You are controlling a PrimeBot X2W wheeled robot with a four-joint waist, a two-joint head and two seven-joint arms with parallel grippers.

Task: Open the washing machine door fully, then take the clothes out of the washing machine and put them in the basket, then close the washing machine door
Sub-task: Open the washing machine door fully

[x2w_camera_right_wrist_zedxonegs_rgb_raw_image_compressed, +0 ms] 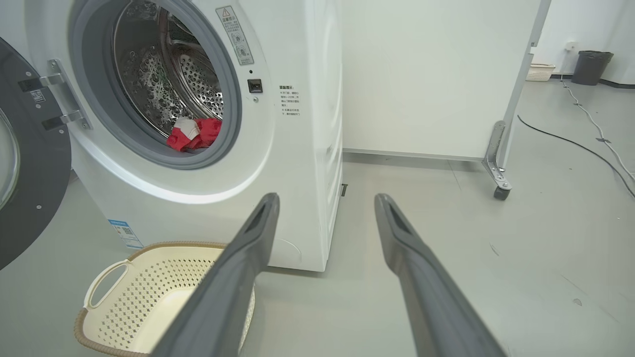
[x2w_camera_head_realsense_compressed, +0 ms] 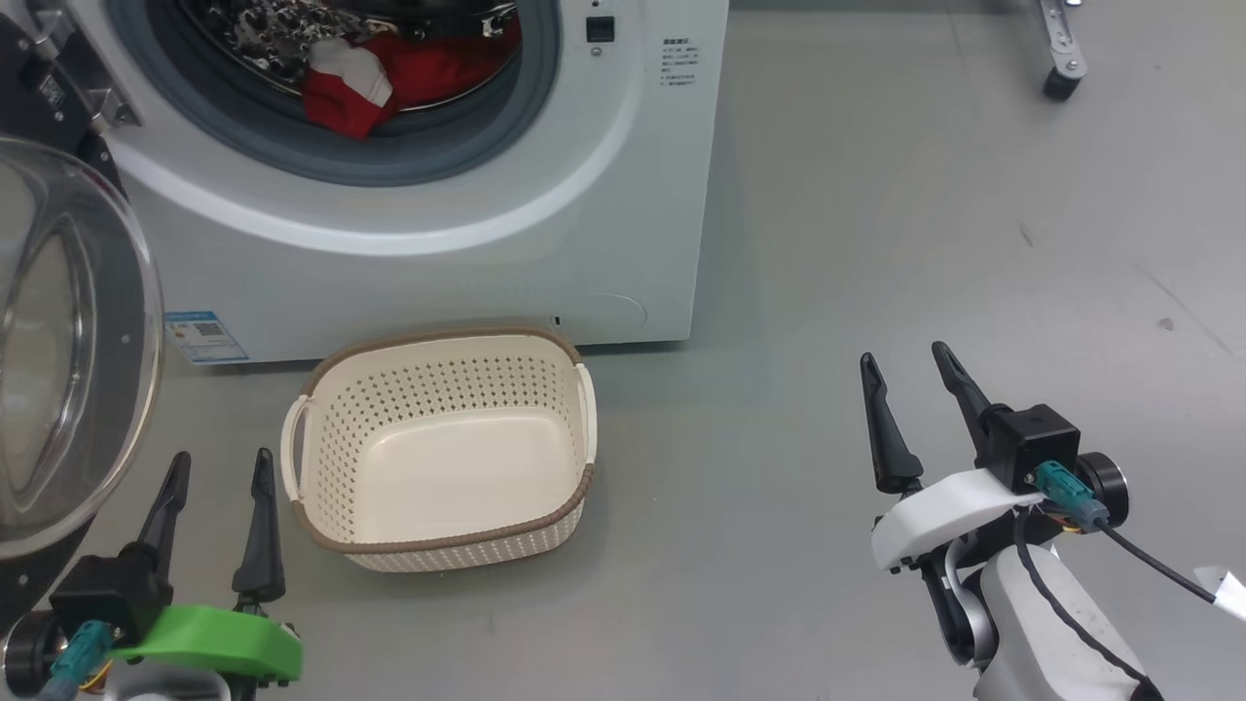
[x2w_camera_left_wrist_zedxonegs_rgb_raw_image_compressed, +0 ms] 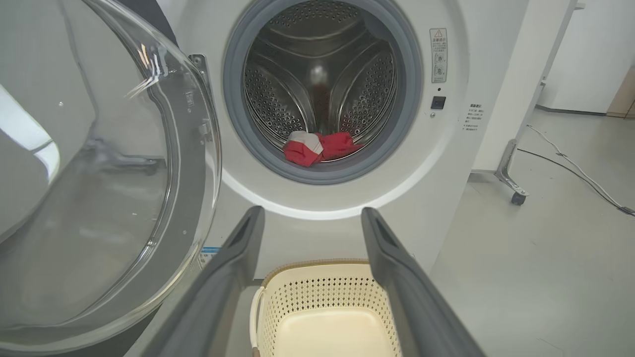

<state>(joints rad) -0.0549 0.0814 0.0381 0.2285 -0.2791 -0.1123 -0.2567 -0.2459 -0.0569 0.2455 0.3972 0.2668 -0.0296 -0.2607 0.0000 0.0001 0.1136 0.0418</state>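
Observation:
The white washing machine [x2w_camera_head_realsense_compressed: 545, 224] stands with its round door [x2w_camera_head_realsense_compressed: 68, 350] swung wide to the left, glass bowl facing me. The red and white clothes [x2w_camera_head_realsense_compressed: 375, 78] lie at the front lip of the steel drum, seen too in the left wrist view as clothes [x2w_camera_left_wrist_zedxonegs_rgb_raw_image_compressed: 320, 147] and in the right wrist view as clothes [x2w_camera_right_wrist_zedxonegs_rgb_raw_image_compressed: 194, 134]. On the floor before the machine sits the cream basket [x2w_camera_head_realsense_compressed: 574, 492], with nothing in it. My left gripper [x2w_camera_head_realsense_compressed: 222, 469] is open, low beside the door and left of the basket. Out on the floor to the right, my right gripper [x2w_camera_head_realsense_compressed: 910, 360] is open and holds nothing.
A white partition on a castor [x2w_camera_right_wrist_zedxonegs_rgb_raw_image_compressed: 500, 192] stands right of the machine, with cables [x2w_camera_right_wrist_zedxonegs_rgb_raw_image_compressed: 585, 144] trailing over the grey floor behind it. A dark bin [x2w_camera_right_wrist_zedxonegs_rgb_raw_image_compressed: 590, 67] and a small basket [x2w_camera_right_wrist_zedxonegs_rgb_raw_image_compressed: 539, 72] sit far back. Open floor lies right of the basket.

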